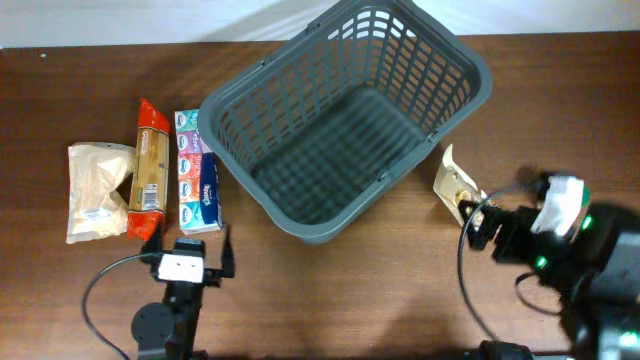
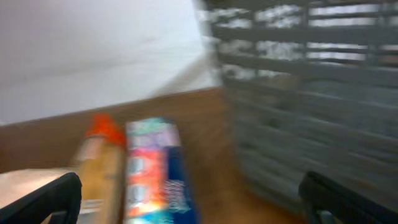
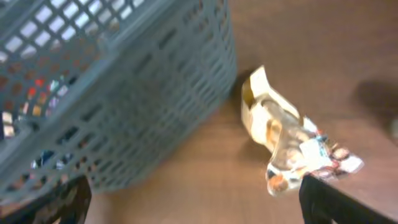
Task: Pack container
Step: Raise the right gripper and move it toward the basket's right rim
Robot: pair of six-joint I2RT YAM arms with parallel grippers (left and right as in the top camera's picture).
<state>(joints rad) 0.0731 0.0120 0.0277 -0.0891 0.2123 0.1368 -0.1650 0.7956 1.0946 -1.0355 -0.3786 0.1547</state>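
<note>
At upper centre of the overhead view, on the brown table [image 1: 350, 290]: the large dark grey lattice basket [image 1: 215, 105], set on a diagonal, open side up.

At lower left of that frame, the left gripper [image 1: 189, 245], its 2 fingers spread wide and clamped on nothing. Points up the frame towards the biscuit and tissue packs, near them but not touching. In the left wrist view, fills the right half with the blurred basket wall, both dark fingertips low in the corners.

Left of the basket, 3 groceries side by side: a beige bag [image 1: 92, 190], an orange-ended biscuit pack [image 1: 150, 170] and a strip of tissue packs [image 1: 197, 175], this last just above the left gripper.

In the right wrist view, the right gripper [image 3: 193, 190], likewise spread wide and holding nothing. Faces the basket's right wall at upper left of the frame, apart from it. Just beside that wall, at centre right, a crumpled clear and gold packet [image 3: 286, 143] on the table.
</note>
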